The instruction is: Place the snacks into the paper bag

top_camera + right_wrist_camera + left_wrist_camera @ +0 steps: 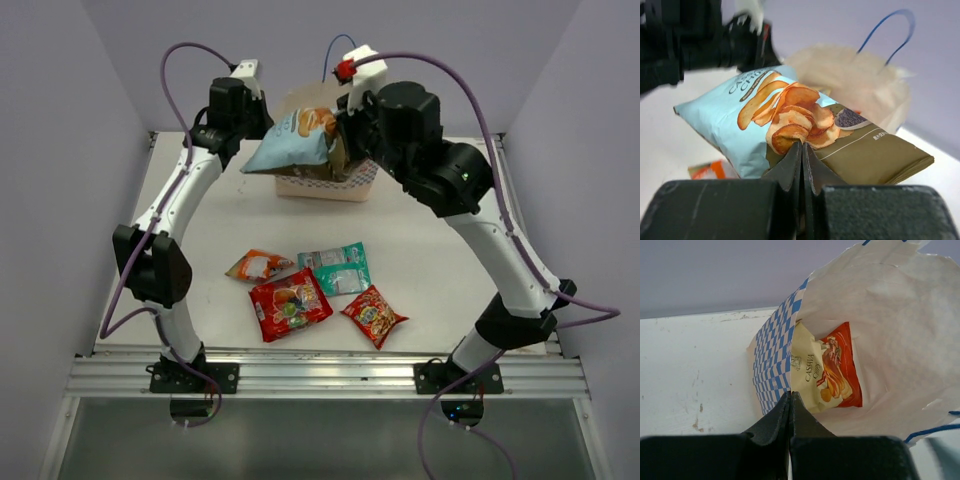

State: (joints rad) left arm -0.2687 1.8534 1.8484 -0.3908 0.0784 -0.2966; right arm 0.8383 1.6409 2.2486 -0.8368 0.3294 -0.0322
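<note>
The paper bag (345,183) lies at the back of the table, its mouth held open. My left gripper (258,122) is shut on the bag's rim at the blue checked edge (774,365); the wrist view shows its jaws (790,394) pinching the paper. A cream-and-red packet (826,371) lies inside the bag. My right gripper (342,128) is shut on a light blue and brown chip packet (290,142), held in the air at the bag's mouth. In the right wrist view the jaws (802,144) pinch that packet (790,117), with the bag (855,80) behind it.
Several packets lie on the table near the front: orange (258,265), teal-green (338,268), large red (290,304), small red (374,314). A blue cord handle (890,27) stands above the bag. Walls close in the table at the left, right and back.
</note>
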